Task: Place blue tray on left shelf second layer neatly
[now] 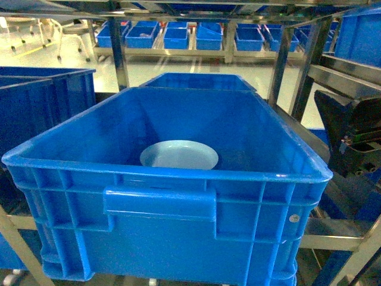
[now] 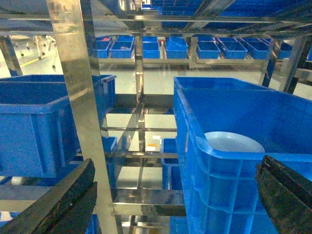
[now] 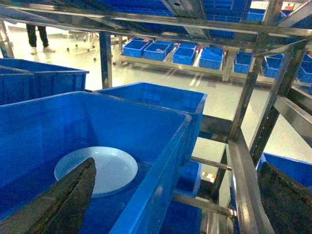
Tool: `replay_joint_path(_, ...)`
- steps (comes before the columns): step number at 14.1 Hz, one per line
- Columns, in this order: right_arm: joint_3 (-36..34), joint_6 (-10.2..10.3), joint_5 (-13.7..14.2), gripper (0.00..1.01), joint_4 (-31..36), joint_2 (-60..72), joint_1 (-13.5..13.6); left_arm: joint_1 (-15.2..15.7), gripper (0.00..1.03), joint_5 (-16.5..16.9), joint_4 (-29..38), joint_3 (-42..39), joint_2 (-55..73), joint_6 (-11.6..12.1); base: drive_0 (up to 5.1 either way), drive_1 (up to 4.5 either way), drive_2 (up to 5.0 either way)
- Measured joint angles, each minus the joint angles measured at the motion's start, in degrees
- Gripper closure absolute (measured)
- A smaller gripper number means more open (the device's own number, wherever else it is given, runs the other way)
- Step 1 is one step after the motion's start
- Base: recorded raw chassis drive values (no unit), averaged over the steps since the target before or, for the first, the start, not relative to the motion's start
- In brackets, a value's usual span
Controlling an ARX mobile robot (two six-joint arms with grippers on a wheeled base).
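So the blue tray is lying flat on the floor of a deep blue crate on the shelf. Both hands, left hand and right hand, are spread wide and empty, probably lining up a reach in.

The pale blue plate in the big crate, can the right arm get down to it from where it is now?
Probably yes. The plate lies alone on the floor of the open-topped crate, and the right gripper hangs open to the right of its rim. The crate's tall walls mean coming down from above.
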Motion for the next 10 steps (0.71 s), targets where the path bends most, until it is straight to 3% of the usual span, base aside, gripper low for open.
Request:
replay_joint_path(4,-6.86,0.0,-0.83,0.03,0.07,-7.28,-3.78,0.0,0.05,0.0,0.0,0.0,0.0,0.0,0.0,0.0,0.0)
replay_joint_path(5,-12.11,0.0,-1.05,0.03,0.07,-11.67,-5.16,0.0,0.05,0.0,0.0,0.0,0.0,-0.02,0.0,0.0,0.0)
replay_joint_path(7,-17.18,-0.02,-0.81,0.03,-1.29,-18.14,-5.05,0.0,0.05,0.0,0.0,0.0,0.0,-0.02,0.0,0.0,0.0)
replay_joint_path(10,-21.64,-0.04,2.16,0.03,-11.41,-33.51,-2.56,0.0,0.05,0.04,0.02,0.0,0.0,-0.02,0.0,0.0,0.0)
